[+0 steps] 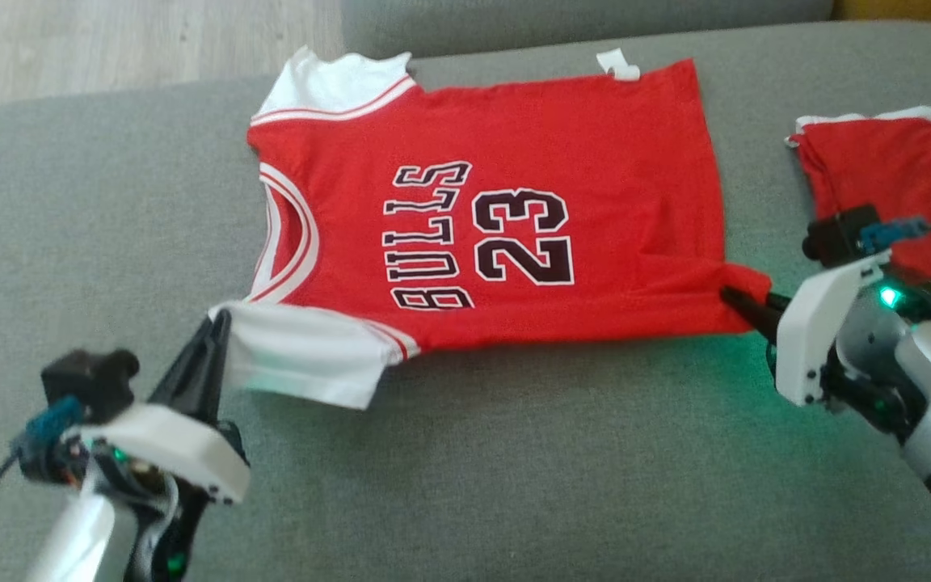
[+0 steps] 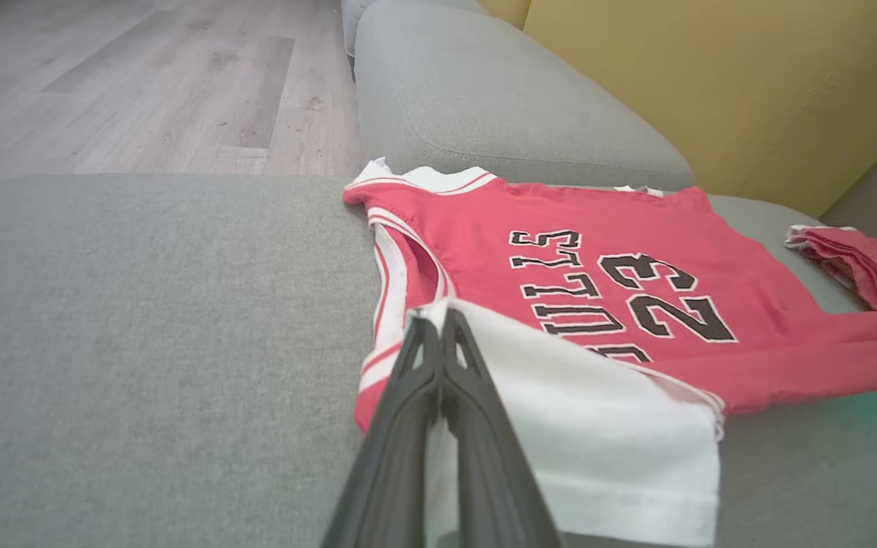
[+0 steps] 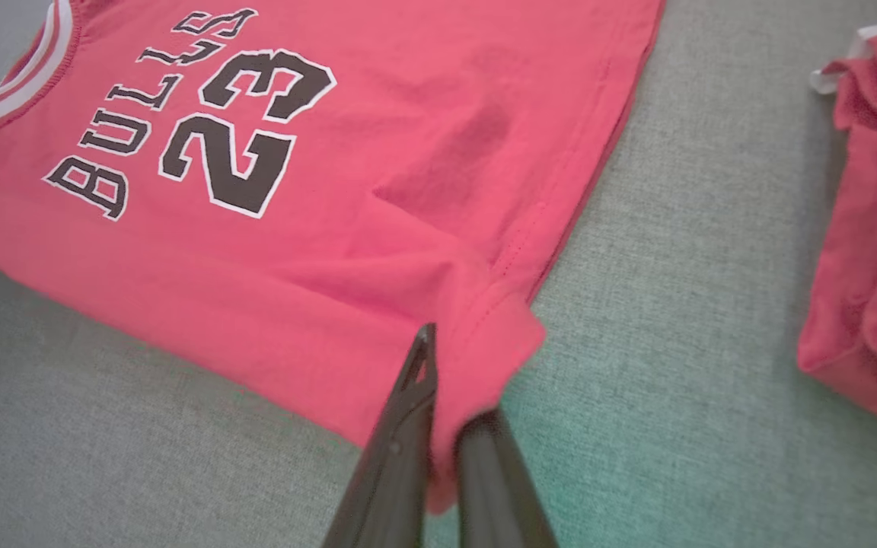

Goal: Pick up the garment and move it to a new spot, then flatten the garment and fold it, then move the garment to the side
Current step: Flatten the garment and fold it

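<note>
A red jersey printed "BULLS 23" is spread flat across the middle of the head view on a grey sofa. Its neck is turned toward the left of the frame and its hem toward the right. At the lower left, the left gripper is seen clenched on the edge of the white sleeve. At the right, just below mid-height, the right gripper is clamped on the lower hem corner; in the right wrist view the fabric is seen bunched between the fingers. A second red cloth is seen folded at the upper right, apart from the jersey. Pale wood floor is visible at the upper left.
</note>
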